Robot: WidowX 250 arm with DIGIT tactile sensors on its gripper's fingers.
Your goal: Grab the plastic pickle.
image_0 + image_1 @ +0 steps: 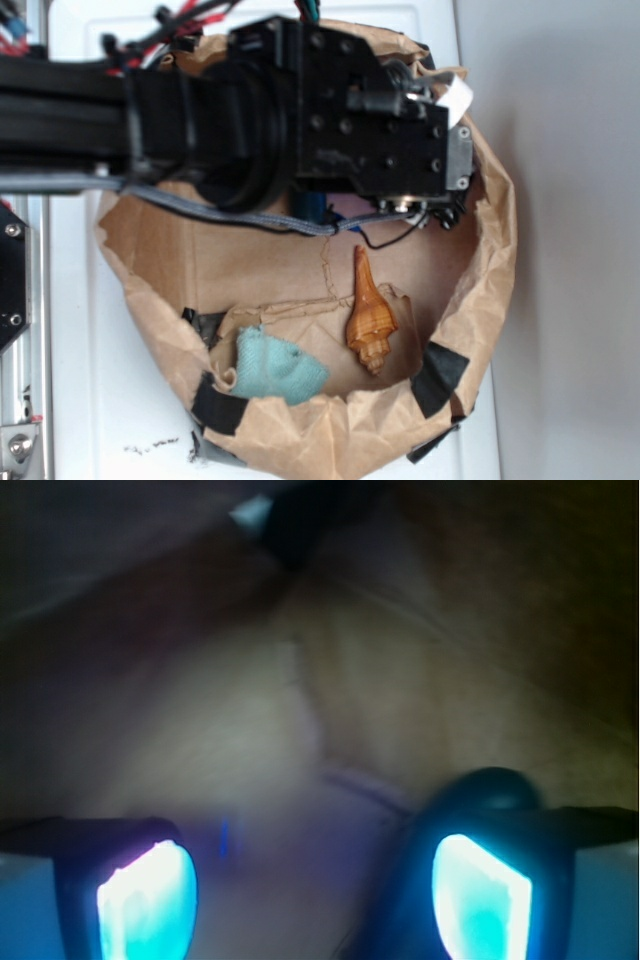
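In the wrist view my gripper (pixel 315 885) is open, and its two fingers with glowing cyan pads (pixel 148 905) stand wide apart low over brown paper. Mostly bare paper lies between them. A dark teal rounded end, seemingly the plastic pickle (pixel 490 788), shows just beyond the right finger, touching or nearly touching it, and its body reaches into the gap between the fingers. In the exterior view the arm's black wrist housing (pixel 340 110) covers the back of the paper basin and hides the pickle and most of the gripper; only a blue bit of it (pixel 312 208) shows.
The floor is a crumpled brown paper bag basin (pixel 490 250) with raised walls and black tape patches (pixel 437 378). An orange-brown spiral seashell (pixel 371 318) and a light teal cloth piece (pixel 277 367) lie at the front. Black tape (pixel 295 520) shows ahead in the wrist view.
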